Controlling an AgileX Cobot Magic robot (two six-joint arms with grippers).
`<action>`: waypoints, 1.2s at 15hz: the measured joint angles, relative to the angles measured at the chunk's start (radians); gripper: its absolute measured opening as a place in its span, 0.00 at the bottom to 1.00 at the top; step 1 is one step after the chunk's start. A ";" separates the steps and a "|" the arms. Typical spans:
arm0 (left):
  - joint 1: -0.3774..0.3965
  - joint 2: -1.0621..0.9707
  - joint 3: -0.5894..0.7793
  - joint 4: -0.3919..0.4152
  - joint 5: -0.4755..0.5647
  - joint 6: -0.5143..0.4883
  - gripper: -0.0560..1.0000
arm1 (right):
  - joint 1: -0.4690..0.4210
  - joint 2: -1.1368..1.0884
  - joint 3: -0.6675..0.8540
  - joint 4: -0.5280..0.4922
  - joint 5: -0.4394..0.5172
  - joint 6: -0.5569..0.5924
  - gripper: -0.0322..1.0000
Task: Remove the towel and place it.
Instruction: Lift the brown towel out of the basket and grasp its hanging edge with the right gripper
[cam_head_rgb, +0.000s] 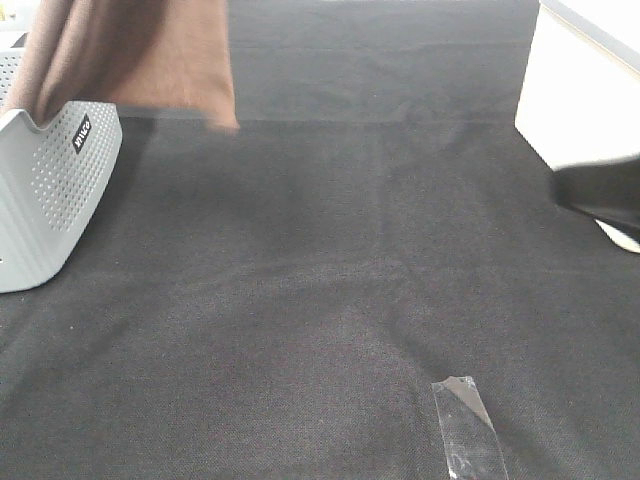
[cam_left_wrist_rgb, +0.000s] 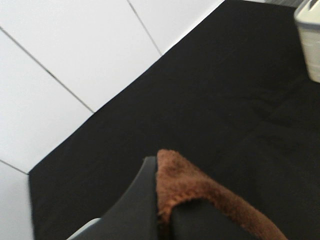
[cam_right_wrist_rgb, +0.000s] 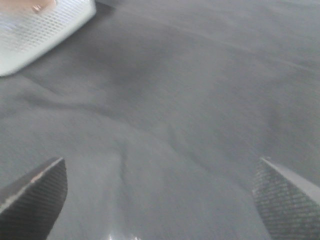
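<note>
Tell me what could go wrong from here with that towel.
1. The left gripper pinches the brown towel only near its edge, so the towel might slip free and drop.
2. The towel's lower part hangs at the rim of the grey basket. It could snag there and drag the basket along.
3. The right gripper is open over the black cloth, away from the towel, so one hold carries everything.

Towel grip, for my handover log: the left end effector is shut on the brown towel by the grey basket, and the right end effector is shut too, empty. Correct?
No. The right end effector is open, not shut; the right wrist view shows its jaws wide apart with nothing between. The rest stands: the left end effector is shut on the towel by the basket.
</note>
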 joint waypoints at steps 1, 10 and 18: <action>-0.012 0.015 0.000 -0.003 -0.015 -0.008 0.05 | 0.000 0.047 0.000 0.091 -0.007 -0.091 0.96; -0.052 0.109 0.000 -0.107 -0.147 -0.085 0.05 | 0.004 0.426 -0.047 0.796 0.070 -0.687 0.96; -0.079 0.153 0.000 -0.147 -0.286 -0.086 0.05 | 0.391 0.577 -0.275 0.859 -0.421 -0.586 0.96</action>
